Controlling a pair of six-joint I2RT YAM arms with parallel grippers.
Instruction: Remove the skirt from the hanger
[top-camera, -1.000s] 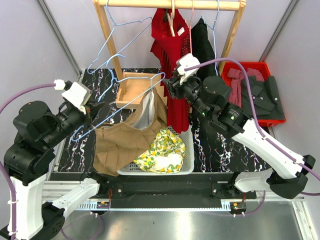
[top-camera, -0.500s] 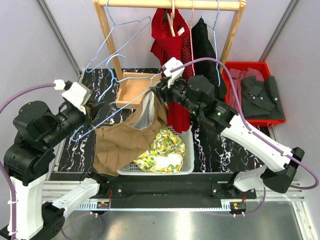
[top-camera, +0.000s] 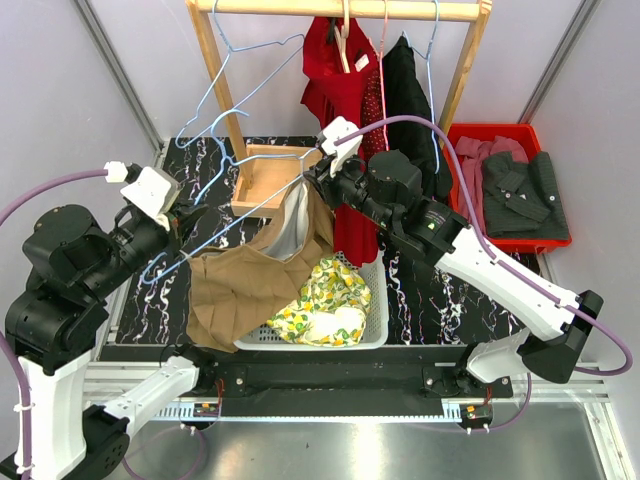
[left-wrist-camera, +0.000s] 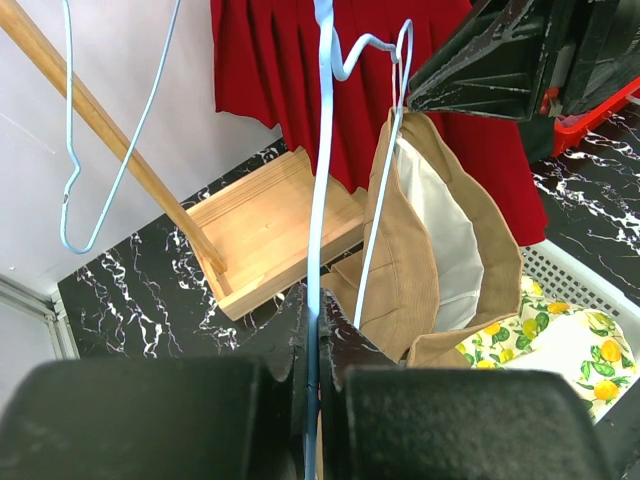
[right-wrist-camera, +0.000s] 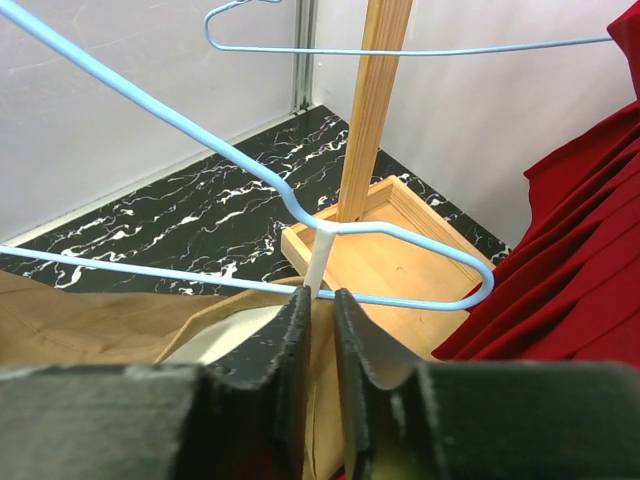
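Your left arm reaches in high, left gripper clamped tight on the blue wire hanger. Your right arm stretches across, right gripper pinching the hanger's white clip. The tan skirt hangs from that hanger, draped over the white basket, with the red dress just behind.

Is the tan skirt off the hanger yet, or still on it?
Still on. The tan skirt hangs from the blue hanger by a white clip, which the right gripper pinches.
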